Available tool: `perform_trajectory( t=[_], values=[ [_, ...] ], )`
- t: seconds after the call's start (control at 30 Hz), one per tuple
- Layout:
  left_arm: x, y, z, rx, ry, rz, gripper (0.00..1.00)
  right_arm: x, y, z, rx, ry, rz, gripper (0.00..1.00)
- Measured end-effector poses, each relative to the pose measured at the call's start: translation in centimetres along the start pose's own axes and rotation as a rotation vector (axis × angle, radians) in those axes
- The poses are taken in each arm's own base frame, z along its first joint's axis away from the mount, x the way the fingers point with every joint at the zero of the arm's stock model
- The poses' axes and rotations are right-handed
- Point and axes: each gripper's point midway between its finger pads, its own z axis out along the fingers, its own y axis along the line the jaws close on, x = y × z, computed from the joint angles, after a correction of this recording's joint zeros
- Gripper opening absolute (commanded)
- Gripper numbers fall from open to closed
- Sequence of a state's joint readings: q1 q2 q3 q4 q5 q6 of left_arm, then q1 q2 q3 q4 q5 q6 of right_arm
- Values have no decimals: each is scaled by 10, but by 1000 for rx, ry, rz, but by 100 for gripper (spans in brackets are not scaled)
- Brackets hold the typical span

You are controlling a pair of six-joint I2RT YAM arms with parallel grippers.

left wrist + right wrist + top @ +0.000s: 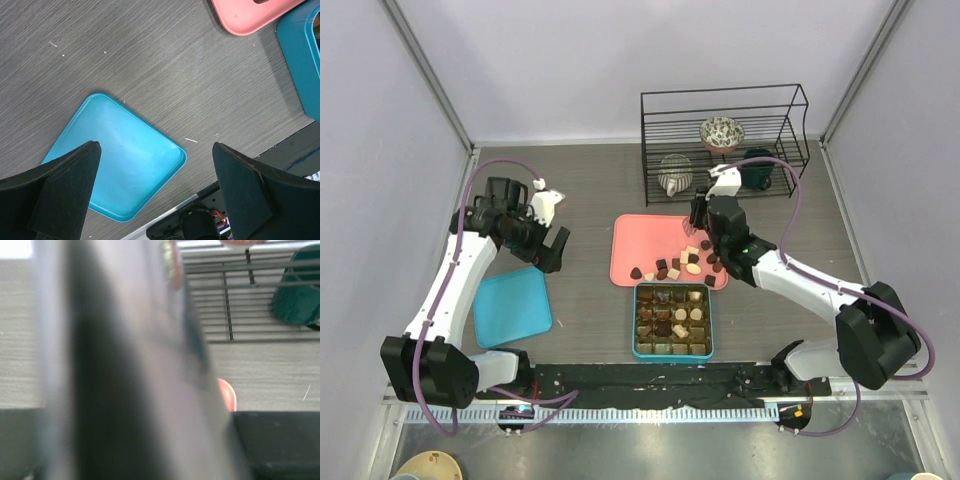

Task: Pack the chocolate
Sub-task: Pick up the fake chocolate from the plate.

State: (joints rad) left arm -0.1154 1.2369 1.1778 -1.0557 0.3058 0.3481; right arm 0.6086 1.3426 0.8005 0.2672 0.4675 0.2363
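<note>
Several small chocolate pieces (682,265), dark brown, mid brown and cream-white, lie on the near right part of the pink tray (642,240). More pieces sit in the compartments of the teal box (672,320) just in front of the tray. My right gripper (697,222) hangs over the tray's right side, just behind the loose pieces. In the right wrist view a blurred grey-purple shape fills the middle, with dark fingers (280,445) far apart at the frame's edges. My left gripper (553,250) is open and empty, above the table beside the teal lid (120,160).
A black wire rack (725,140) stands at the back with a patterned bowl (722,132), a striped cup (675,175) and a dark green cup (758,165). The teal lid (512,305) lies flat at the front left. Grey walls close both sides.
</note>
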Motion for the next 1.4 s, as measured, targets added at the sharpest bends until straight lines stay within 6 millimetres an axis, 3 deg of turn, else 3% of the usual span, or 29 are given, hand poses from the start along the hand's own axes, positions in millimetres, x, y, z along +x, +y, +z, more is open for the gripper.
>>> perform_trajectory(
  t=[0.27, 0.4, 0.67, 1.4],
  values=[
    [0, 0, 0, 0, 0, 1, 100, -10, -15, 8, 32, -26, -11, 38],
    [0, 0, 0, 0, 0, 2, 100, -9, -22, 10, 54, -24, -22, 50],
    [0, 0, 0, 0, 1, 7, 100, -9, -31, 13, 81, -33, -24, 51],
    [3, 1, -2, -6, 11, 19, 100, 34, -50, 6, 107, 36, -22, 47]
  ],
)
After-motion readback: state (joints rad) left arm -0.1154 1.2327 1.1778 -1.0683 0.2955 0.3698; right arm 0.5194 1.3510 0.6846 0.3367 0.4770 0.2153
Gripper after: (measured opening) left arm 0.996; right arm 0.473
